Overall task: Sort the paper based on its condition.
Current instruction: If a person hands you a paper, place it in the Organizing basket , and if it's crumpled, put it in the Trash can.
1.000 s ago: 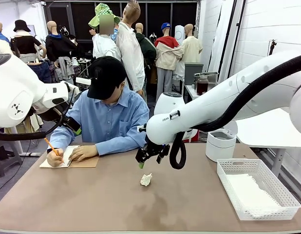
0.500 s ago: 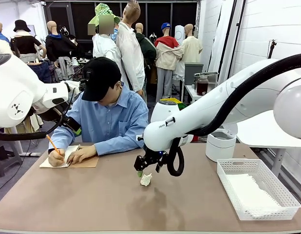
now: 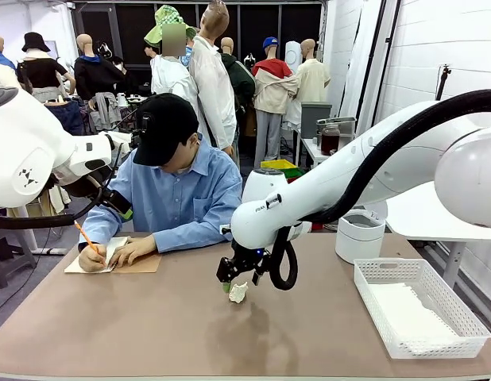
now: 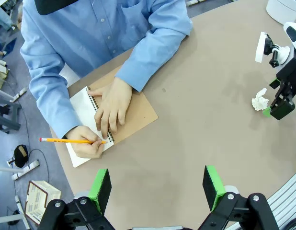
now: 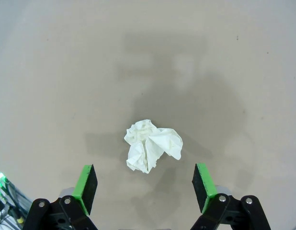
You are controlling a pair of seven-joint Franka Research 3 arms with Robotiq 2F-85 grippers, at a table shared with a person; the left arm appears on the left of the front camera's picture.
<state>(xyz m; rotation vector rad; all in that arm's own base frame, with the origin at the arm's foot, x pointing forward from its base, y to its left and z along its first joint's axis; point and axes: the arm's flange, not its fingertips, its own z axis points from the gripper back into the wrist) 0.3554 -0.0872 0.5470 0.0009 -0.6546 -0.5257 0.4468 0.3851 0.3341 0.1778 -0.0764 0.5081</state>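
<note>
So your right hand (image 5: 144, 167) is spread wide, lower frame, straddling the crumpled paper wad (image 5: 153, 151) on the bench (image 5: 52, 72), lined up to pinch it, I'd guess.

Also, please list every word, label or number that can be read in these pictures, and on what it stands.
No text can be read with certainty.
Right arm: a small dark print near its wrist end, too small to read.
Left arm: a black logo mark, no letters.
Box on the floor: lines of print, too blurred to read.
</note>
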